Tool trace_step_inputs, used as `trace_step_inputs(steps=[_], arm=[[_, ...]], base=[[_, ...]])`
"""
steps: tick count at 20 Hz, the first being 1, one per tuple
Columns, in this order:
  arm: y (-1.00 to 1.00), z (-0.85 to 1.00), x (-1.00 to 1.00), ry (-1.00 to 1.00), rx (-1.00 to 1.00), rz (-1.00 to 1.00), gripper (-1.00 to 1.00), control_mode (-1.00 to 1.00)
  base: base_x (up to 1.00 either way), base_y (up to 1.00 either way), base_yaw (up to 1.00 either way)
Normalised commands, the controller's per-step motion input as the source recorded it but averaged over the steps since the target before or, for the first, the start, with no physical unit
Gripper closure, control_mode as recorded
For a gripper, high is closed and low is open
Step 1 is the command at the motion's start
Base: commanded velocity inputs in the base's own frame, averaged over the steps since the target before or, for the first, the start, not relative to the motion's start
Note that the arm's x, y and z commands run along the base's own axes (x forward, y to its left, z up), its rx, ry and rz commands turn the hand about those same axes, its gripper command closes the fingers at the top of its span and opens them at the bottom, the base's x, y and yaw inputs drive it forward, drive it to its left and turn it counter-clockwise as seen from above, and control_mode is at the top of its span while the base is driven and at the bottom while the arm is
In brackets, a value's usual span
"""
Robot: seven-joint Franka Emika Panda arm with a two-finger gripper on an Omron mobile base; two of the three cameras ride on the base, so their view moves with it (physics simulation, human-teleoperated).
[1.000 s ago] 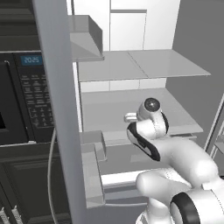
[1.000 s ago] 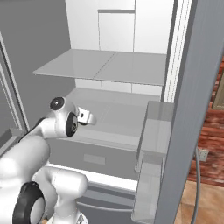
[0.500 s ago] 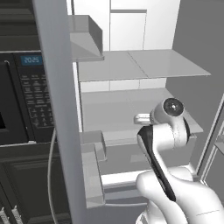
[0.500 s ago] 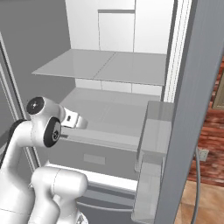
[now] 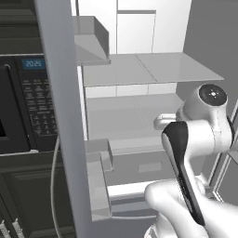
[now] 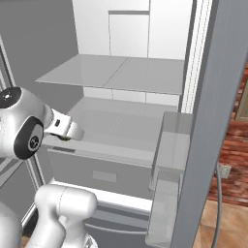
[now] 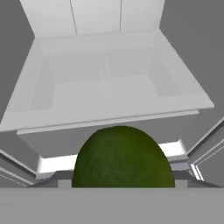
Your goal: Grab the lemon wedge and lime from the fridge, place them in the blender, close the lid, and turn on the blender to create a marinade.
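The fridge (image 5: 139, 69) stands open in front of me, its inside a smooth pale white-grey, all flat panels and square corners. I count two translucent glass shelves (image 6: 116, 72), one above the other, the upper one split by a faint seam down its middle, and one plain boxy drawer (image 6: 104, 169) beneath them. On the open door at the right there are clear door bins (image 6: 169, 150), stacked one under another.

The lime (image 7: 123, 157) is a single dark green ball with a finely mottled, dull skin. From the hand camera it bulges right at the near edge, between the fingers, hanging in front of the drawer and above the fridge's lower lip. In the right base view a sliver of green (image 6: 63, 138) peeps out under the gripper (image 6: 68, 131), just off the front edge of the lower shelf. The claw seems clenched on the lime, and its fingers show on both sides of the fruit
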Motion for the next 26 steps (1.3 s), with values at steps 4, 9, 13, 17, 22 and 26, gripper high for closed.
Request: trace_step_inputs(steps=[4, 9, 13, 17, 22, 26], arm=[[0.02, 0.94, -0.18, 0.07, 0.0, 0.0, 1.0, -1.0], [0.01, 0.72, 0.0, -0.02, -0.03, 0.01, 1.0, -1.0], [0.0, 0.0, -0.02, 0.0, 0.0, 0.0, 1.0, -1.0], [0.0, 0.0, 0.0, 0.0, 0.0, 0.0, 1.0, 1.0], [0.0, 0.0, 0.0, 0.0, 0.0, 0.0, 1.0, 1.0], [0.0, 0.0, 0.0, 0.0, 0.0, 0.0, 1.0, 1.0]], base=[[0.0, 0.0, 0.0], [0.0, 0.0, 0.0], [0.0, 0.0, 0.0], [-0.94, 0.0, 0.0], [-1.0, -0.13, 0.0], [-1.0, -0.24, 0.14]])
